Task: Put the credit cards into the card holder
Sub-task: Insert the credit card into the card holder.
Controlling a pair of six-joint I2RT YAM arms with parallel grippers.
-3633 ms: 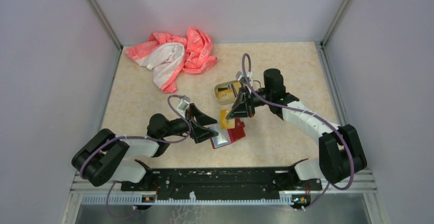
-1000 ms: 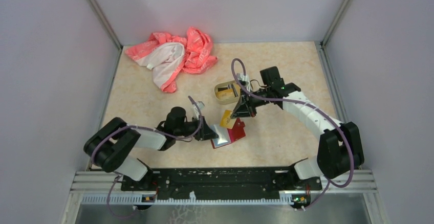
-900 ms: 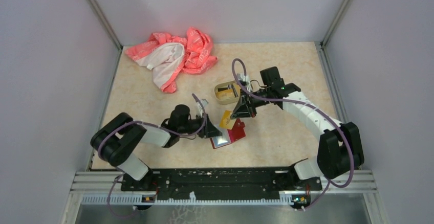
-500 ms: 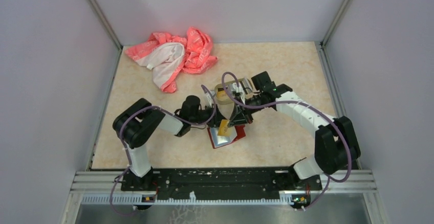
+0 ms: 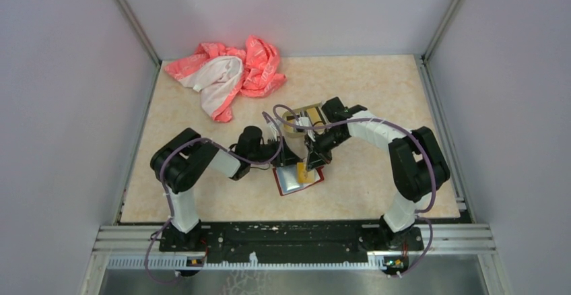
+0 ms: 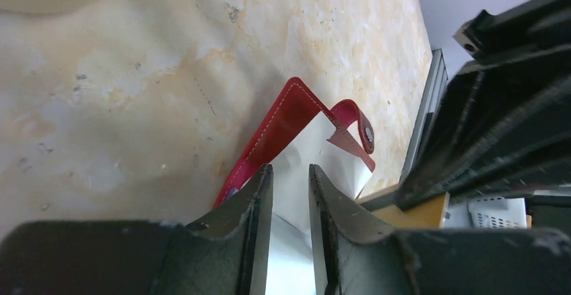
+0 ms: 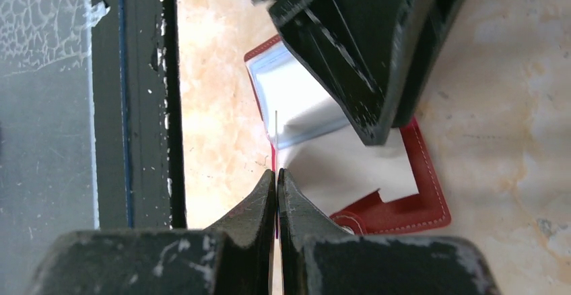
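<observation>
The card holder (image 5: 288, 182), a dark-red wallet, lies open on the table with its pale inner pockets up. My right gripper (image 5: 312, 162) is shut on a yellow credit card (image 5: 302, 172) and holds it on edge over the wallet's right half. In the right wrist view that card (image 7: 276, 140) shows as a thin line from the right gripper (image 7: 277, 172) down to the card holder (image 7: 404, 207). My left gripper (image 5: 288, 159) is at the wallet's far edge. In the left wrist view the left gripper (image 6: 291, 168) stands a narrow gap open over the pale pocket, beside the red flap (image 6: 289, 113).
A tan tin tray (image 5: 296, 116) with more cards in it stands just behind the two grippers. A crumpled pink and white cloth (image 5: 229, 73) lies at the back left. The black rail (image 5: 283, 231) runs along the near edge.
The left arm has swung right to the wallet's far edge and its jaws have mostly closed. The right gripper has carried the yellow card down onto the wallet.
</observation>
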